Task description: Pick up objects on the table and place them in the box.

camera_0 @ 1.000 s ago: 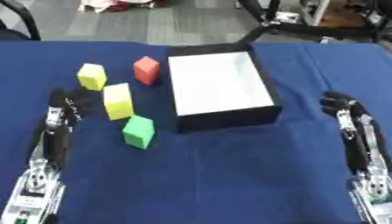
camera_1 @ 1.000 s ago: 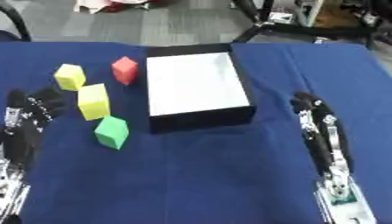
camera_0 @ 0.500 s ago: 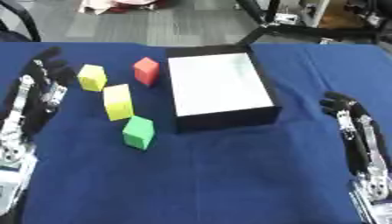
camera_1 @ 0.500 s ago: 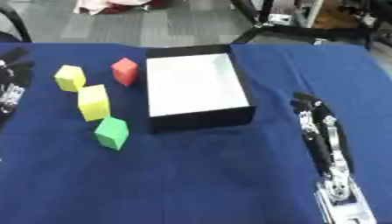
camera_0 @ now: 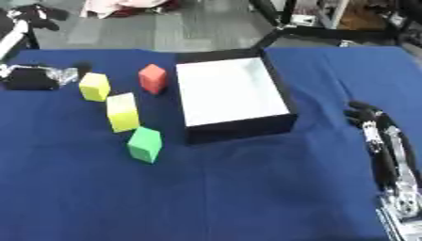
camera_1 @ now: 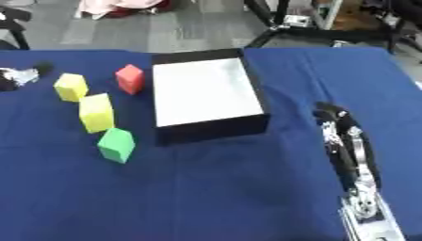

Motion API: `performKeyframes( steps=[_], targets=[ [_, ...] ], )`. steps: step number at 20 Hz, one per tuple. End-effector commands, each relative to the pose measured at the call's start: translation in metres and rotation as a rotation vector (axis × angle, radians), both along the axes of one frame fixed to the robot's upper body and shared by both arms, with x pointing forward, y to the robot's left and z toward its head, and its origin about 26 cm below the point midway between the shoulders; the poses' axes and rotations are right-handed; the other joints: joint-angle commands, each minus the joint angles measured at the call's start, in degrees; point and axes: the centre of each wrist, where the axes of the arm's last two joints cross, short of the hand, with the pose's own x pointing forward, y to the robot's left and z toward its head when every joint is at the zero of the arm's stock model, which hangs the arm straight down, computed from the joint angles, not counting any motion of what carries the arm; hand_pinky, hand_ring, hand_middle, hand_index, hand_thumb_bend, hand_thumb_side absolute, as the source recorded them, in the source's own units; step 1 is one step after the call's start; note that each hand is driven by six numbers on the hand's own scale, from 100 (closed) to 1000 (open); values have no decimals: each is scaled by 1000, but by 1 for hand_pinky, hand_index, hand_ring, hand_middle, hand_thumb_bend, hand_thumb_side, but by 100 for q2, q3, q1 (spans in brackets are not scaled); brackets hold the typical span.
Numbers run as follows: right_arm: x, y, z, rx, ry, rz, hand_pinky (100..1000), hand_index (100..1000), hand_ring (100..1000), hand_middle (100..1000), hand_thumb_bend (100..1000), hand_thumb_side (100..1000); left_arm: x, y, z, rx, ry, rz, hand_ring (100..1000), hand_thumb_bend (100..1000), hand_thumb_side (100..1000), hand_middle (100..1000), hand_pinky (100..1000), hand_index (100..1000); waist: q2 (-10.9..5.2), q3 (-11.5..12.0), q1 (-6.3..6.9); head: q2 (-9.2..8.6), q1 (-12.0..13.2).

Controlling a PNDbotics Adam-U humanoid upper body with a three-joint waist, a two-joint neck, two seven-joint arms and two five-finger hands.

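Four blocks [camera_0: 123, 112] beside perhaps-empty box [camera_0: 233, 93]

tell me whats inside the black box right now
Nothing shows inside the black box: its white floor is bare. All four blocks sit outside on the blue cloth to its left. The strip of floor right behind its near wall is hidden.

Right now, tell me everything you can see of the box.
The box is a shallow open rectangle with black walls and a plain white floor, with no lid in sight. It looks like card, though that is a guess. Nothing lies inside it. It sits flat on the blue tablecloth, slightly askew, its long side running away from the robot. The red block stands closest, just off its far left corner, apart from it. Neither hand touches it.
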Motion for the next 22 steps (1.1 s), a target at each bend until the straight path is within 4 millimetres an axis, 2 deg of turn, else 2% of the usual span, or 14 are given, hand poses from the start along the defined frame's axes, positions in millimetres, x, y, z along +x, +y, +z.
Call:
performKeyframes(
  steps=[1, 5, 10, 16, 22],
  targets=[
    [1, -4, 5, -19, -10, 9, 816, 789, 795, 782, 100, 827, 16, 15, 11, 197, 88, 47, 766, 542, 398, 800, 872, 892, -206, -10, 89, -9, 9],
    [0, -6, 3, -22, -4, 5, 816, 789, 796, 782, 100, 828, 40, 14, 4, 311, 167, 67, 765, 547, 373, 791, 873, 881, -228, -9, 94, -9, 12],
    [-1, -5, 2, -20, 0, 9, 816, 789, 796, 782, 100, 828, 61, 7, -10, 382, 236, 76, 772, 569, 358, 793, 880, 880, -252, -8, 91, -9, 3],
    [-1, -5, 1, -18, 3, 10, 817, 789, 796, 782, 100, 830, 74, -3, -23, 433, 267, 96, 774, 576, 348, 795, 883, 882, -266, -10, 79, -9, 2],
    [-2, -4, 0, -14, 6, 15, 817, 790, 796, 782, 100, 831, 82, -7, -40, 409, 251, 167, 770, 537, 332, 792, 880, 885, -271, -30, 64, -9, 7]
  ],
)
